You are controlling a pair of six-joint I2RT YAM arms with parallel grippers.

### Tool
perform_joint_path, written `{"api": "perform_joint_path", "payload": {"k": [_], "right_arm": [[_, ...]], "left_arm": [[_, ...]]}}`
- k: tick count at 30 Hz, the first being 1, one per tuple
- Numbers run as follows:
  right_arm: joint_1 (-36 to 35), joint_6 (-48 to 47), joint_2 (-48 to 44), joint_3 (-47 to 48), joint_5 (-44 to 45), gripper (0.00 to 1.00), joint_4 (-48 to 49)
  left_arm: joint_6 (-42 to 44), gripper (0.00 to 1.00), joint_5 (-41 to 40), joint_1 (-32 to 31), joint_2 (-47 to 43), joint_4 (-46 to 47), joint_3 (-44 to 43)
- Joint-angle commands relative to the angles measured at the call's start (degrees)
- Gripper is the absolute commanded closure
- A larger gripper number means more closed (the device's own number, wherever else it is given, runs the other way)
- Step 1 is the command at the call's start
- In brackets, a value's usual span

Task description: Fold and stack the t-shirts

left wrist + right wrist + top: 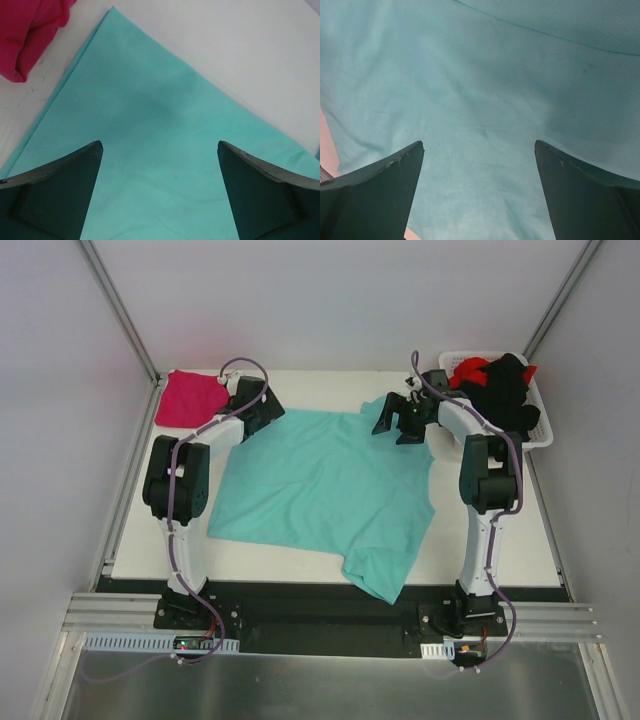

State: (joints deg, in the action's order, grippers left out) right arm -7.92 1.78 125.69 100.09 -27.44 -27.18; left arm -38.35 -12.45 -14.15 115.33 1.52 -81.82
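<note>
The teal t-shirt [320, 485] lies spread on the worktop [530, 530]. Left tool [160, 144] and right tool [479, 142] hang open above its far edge, gripping nothing.

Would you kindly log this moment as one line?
left pincer open over teal shirt corner | right pincer open over teal shirt | pink shirt far left | basket holds more garments

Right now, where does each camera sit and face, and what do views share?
Top external: above, behind the bases, looking down on the white table; left arm and right arm whole.
Left wrist: on that wrist, facing down at a corner of the spread teal cloth t-shirt; left gripper open.
Right wrist: close over the same shirt; right gripper open.
Shared: teal shirt in all; magenta-pink cloth shirt in top and left wrist.
</note>
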Motion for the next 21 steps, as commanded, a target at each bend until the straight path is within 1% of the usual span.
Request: {"api": "perform_joint_path", "payload": {"k": [1,5,10,14,21], "right_arm": [[0.6,1.7,1.2,2.7,-2.4,0.04,1.0],[0.6,3.0,0.7,2.6,-3.0,0.04,-0.2],[0.5,3.4,-0.4,2.5,-2.7,0.04,-1.6],[0.5,3.7,0.7,3.4,-2.6,0.04,-3.3],[0.6,4.5,4.7,5.6,-4.9,0.04,-3.3]], "left_arm": [[-2.5,0.01,-0.1,1.1,1.6,4.5,-0.6],[-4.6,0.01,1.0,1.8,2.7,3.3,-0.4],[-4.8,0.01,1.4,2.1,3.6,2.0,-1.6],[-5.7,0.01,0.7,2.3,4.6,1.7,-2.0],[-6.7,0.01,0.4,3.1,6.3,2.3,-2.4]]}}
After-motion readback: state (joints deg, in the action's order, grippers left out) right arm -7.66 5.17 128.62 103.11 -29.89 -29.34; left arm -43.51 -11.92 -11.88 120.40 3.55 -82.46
